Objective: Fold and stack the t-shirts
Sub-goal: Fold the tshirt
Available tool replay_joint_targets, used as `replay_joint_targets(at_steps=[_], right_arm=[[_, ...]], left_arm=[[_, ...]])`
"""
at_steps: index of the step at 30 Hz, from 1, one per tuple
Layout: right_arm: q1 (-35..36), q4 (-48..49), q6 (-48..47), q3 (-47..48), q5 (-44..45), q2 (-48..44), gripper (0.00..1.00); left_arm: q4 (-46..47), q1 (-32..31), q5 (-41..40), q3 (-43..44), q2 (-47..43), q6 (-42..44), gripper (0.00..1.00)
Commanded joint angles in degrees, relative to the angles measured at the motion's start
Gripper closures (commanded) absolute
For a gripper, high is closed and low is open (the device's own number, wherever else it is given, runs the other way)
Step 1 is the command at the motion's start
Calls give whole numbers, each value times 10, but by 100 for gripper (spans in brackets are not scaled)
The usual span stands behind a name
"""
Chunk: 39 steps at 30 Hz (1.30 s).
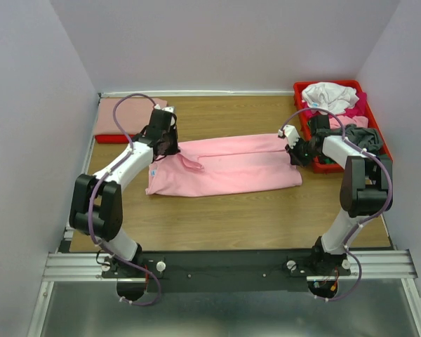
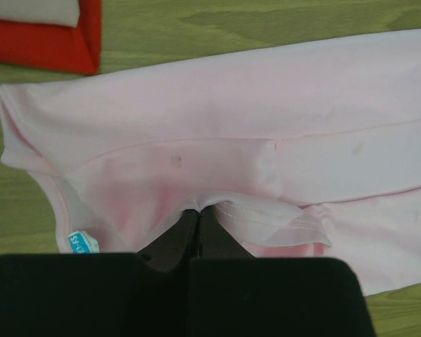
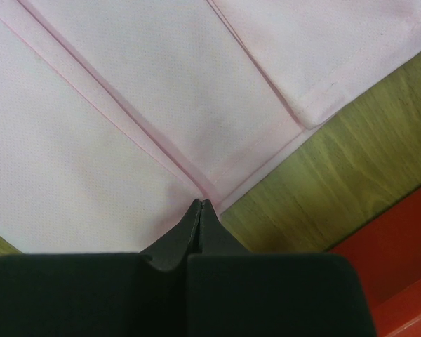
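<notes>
A light pink t-shirt (image 1: pixel 224 168) lies folded into a long band across the middle of the table. My left gripper (image 1: pixel 167 146) is at its left end, shut on a raised fold of the cloth (image 2: pixel 266 214) near the blue neck label (image 2: pixel 83 243). In the left wrist view the gripper (image 2: pixel 198 209) has cloth bunched at its tips. My right gripper (image 1: pixel 295 156) is at the right end, and in its wrist view the gripper (image 3: pixel 201 203) is shut on the shirt's hem edge (image 3: pixel 217 182). More t-shirts, white (image 1: pixel 330 97), magenta (image 1: pixel 354 111) and grey (image 1: pixel 365 137), are heaped at the back right.
The heap lies in a red plastic tray (image 1: pixel 337 84) at the back right corner, close behind the right wrist. At the back left a folded salmon shirt (image 1: pixel 130 112) rests on a red plastic tray. Walls enclose the table on three sides.
</notes>
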Motion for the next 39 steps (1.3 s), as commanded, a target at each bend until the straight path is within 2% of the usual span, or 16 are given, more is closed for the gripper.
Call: replay_joint_targets(at_steps=[1, 8, 26, 39], right_arm=[[4, 10, 9, 10, 9, 13, 100], [4, 11, 9, 5, 9, 12, 99], [4, 13, 9, 0, 16, -15, 100], [4, 13, 11, -2, 18, -20, 100]], left_arm=[[26, 3, 66, 32, 42, 56, 100], [21, 3, 72, 56, 73, 96, 100], [24, 5, 17, 29, 94, 92, 100], [31, 7, 17, 18, 88, 99, 100]])
